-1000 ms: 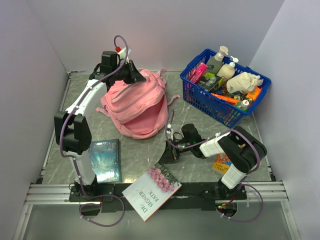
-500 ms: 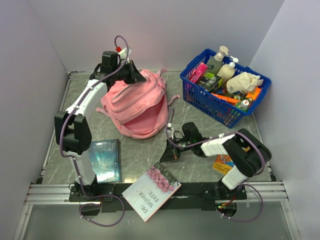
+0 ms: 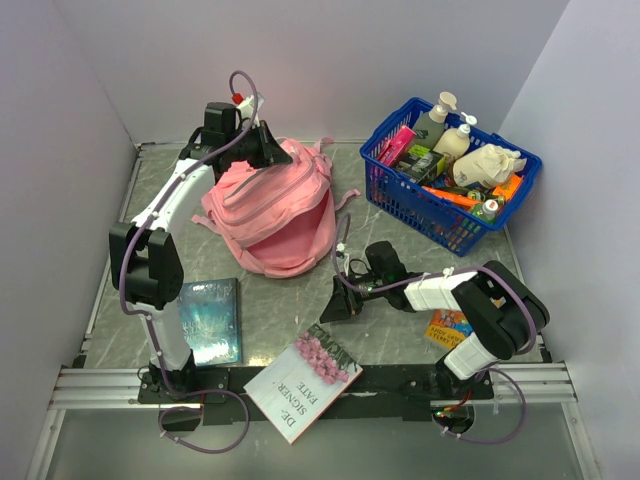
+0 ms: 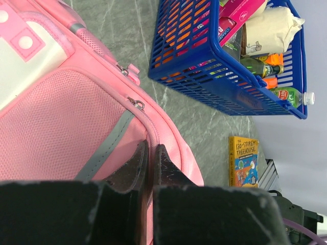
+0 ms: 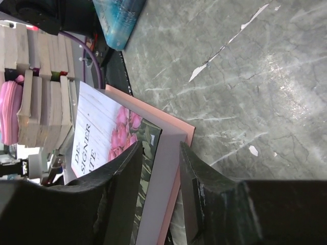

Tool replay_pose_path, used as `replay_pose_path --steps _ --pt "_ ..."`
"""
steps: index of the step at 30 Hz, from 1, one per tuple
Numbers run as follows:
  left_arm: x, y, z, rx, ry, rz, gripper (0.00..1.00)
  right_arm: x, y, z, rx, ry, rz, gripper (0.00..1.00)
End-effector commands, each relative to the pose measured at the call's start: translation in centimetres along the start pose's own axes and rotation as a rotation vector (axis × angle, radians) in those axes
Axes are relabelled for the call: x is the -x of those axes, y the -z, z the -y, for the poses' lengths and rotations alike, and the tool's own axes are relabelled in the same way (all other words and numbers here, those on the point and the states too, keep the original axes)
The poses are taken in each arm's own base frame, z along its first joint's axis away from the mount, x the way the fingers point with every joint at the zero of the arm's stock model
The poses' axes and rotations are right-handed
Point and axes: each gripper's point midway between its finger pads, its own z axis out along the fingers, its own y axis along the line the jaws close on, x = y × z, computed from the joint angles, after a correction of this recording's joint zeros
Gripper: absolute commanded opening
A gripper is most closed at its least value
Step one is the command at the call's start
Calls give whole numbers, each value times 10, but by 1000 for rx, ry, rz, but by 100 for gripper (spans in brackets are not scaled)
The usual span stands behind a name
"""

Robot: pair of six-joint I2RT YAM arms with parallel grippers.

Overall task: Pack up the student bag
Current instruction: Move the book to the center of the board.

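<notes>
Bag (image 3: pixel 272 215), pink and the biggest thing I can see, lies at the back left of the counter (image 3: pixel 280 310) with its mouth gaping toward the arms' bases. It is soft cloth, so I judge it light and floppy. It will sag wherever nothing props it, and the firmest places to grip look like the stitched zip rim or the straps.

Right of it sits a blue basket (image 3: pixel 425 210) crowded with bottles and packets. Three books lie nearer me: a teal book (image 3: pixel 210 320) at left, a rose book (image 3: pixel 303 385) at the front edge, and a small yellow book (image 3: pixel 447 325) at right.

My left claw (image 3: pixel 272 152) is at the bag's far rim. My right claw (image 3: pixel 335 305) is low, just beyond the rose book's corner.

The overhead view gives this layout but hides both grips. The left wrist view shows the left claw pinching the bag's rim beside a zip pull. The right wrist view shows the right claw's fingers spread, with the rose book's corner between them. I cannot tell whether they touch it.
</notes>
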Motion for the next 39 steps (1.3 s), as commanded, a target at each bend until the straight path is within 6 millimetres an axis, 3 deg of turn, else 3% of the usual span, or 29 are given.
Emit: replay_pose_path --steps 1,11,19,21,24,26,32,39 --pt "46 31 47 -67 -112 139 1 8 -7 -5 4 60 -2 43" --pt "48 32 46 -56 -120 143 1 -2 -20 -4 -24 61 -39 30" --pt "46 33 45 -50 -121 142 1 -10 -26 -6 -45 67 -65 26" --pt "47 34 44 -46 -125 146 1 -12 -28 -6 -47 70 -69 22" --pt "46 34 42 -38 -128 146 1 -12 -28 -7 -44 74 -68 1" --pt "47 36 41 -34 -127 149 1 -10 -27 -8 -45 73 -62 0" --pt "51 37 36 -23 -126 157 1 15 -7 4 -91 65 26 0" --pt "54 37 29 -17 -119 158 1 56 46 44 -228 27 199 0"
